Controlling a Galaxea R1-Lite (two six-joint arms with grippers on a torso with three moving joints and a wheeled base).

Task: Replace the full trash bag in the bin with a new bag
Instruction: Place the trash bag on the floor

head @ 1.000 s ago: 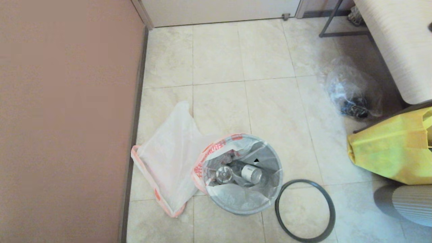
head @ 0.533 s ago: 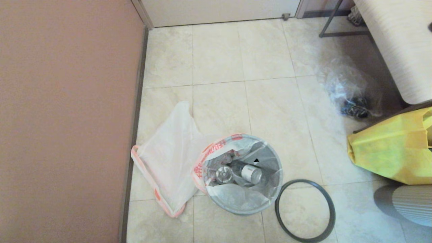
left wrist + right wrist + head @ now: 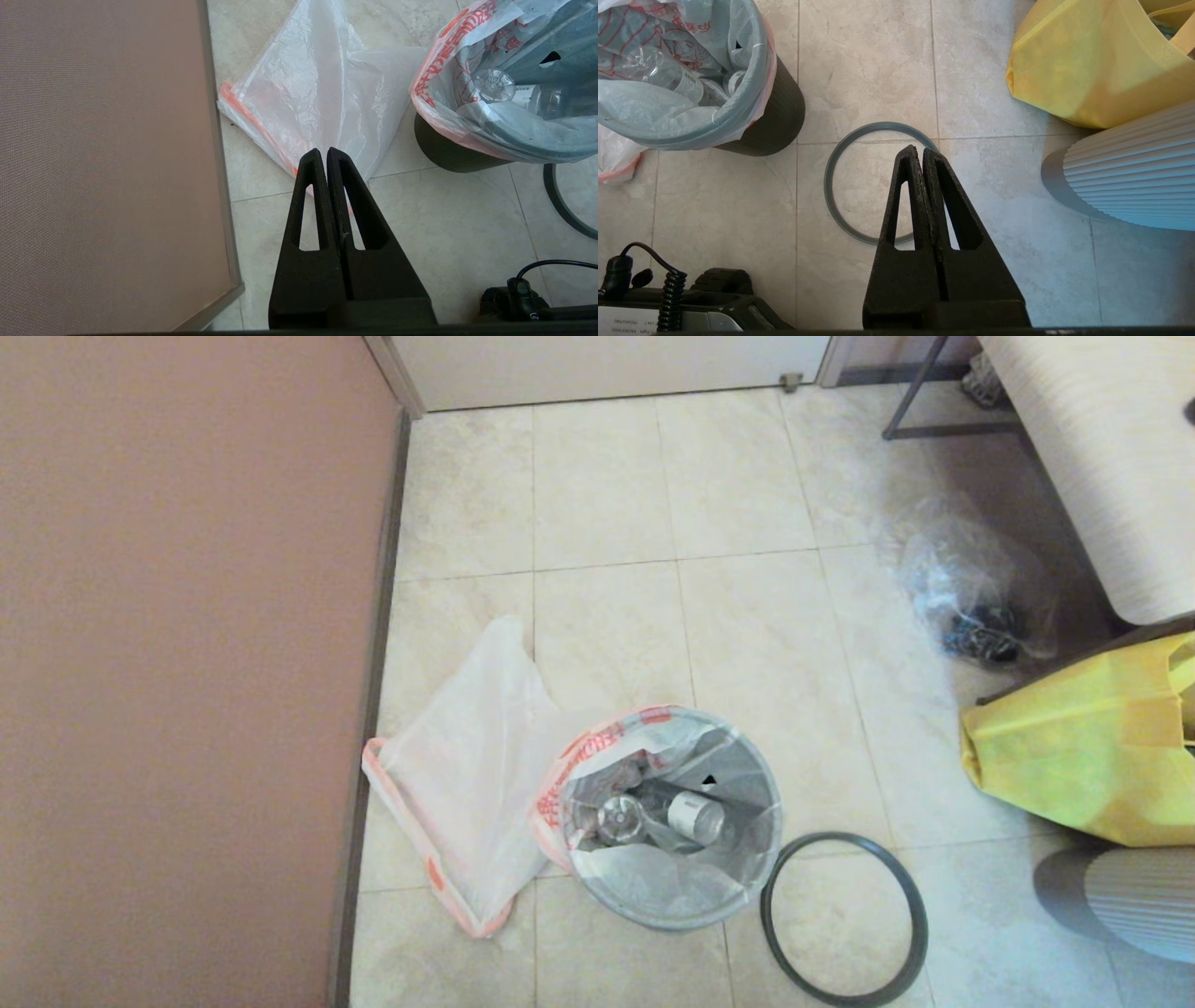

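Bin (image 3: 674, 821) stands on beige tile floor (image 3: 747, 616), lined with a full bag (image 3: 597, 756) holding bottles; its hoop (image 3: 845, 919) lies flat just right of it. New bag (image 3: 467, 775) lies flat to its left, against the brown wall panel (image 3: 187, 663). Yellow bag (image 3: 1083, 747) well right. Left gripper (image 3: 324, 151), fingers pressed together, hangs above the new bag's near edge, left of the bin. Right gripper (image 3: 920, 149), likewise closed, hangs above the hoop, right of the bin.

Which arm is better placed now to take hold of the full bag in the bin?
Left, probably. The left gripper, shut, hangs nearer the full bag's loose red edge; the right gripper, shut, hangs over the hoop.
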